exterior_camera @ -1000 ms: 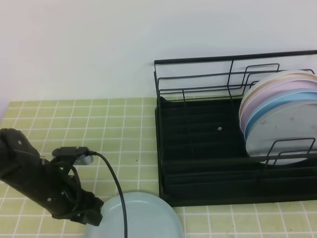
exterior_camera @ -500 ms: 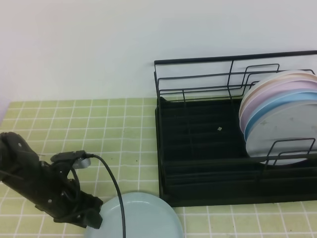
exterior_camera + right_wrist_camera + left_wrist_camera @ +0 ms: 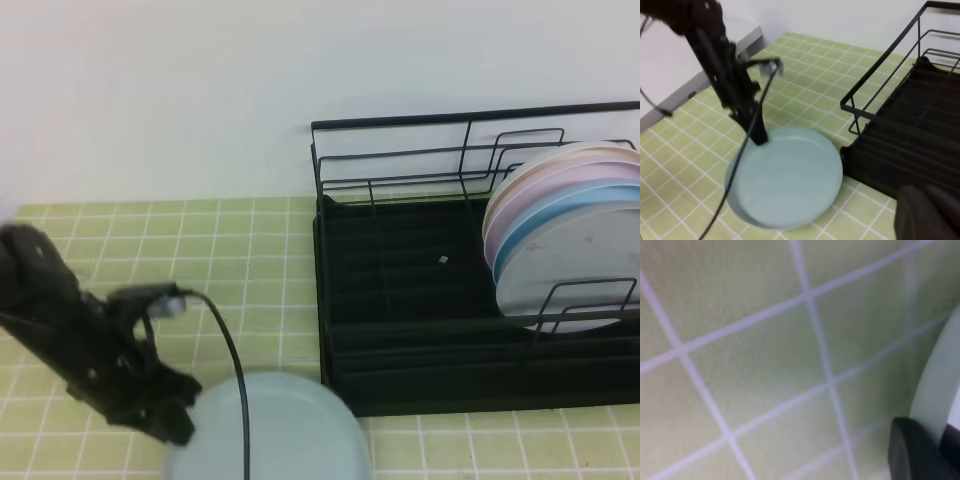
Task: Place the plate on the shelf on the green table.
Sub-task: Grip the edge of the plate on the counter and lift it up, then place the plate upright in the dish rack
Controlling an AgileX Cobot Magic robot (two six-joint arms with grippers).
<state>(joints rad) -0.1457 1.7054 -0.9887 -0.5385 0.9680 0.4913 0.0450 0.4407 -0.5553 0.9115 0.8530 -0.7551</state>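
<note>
On the tiled green table [image 3: 810, 75]; smooth round plate [image 3: 785, 177], wire shelf [image 3: 910, 135]

The plate [image 3: 787, 177] has a smooth, softly glossy pale mint surface, like glazed ceramic or melamine. The shelf [image 3: 470, 290] is thin black coated wire over a matt black slatted tray. The green table [image 3: 250, 250] is matt yellow-green tile with white grout. The left arm [image 3: 85, 345] is matt black.

Left gripper [image 3: 180, 425] sits at the plate [image 3: 785, 177] rim; open green table [image 3: 240, 250] beyond its jaws, shelf [image 3: 400, 300] wall blocks the far side, stacked plates [image 3: 565, 240] fill its end
</note>
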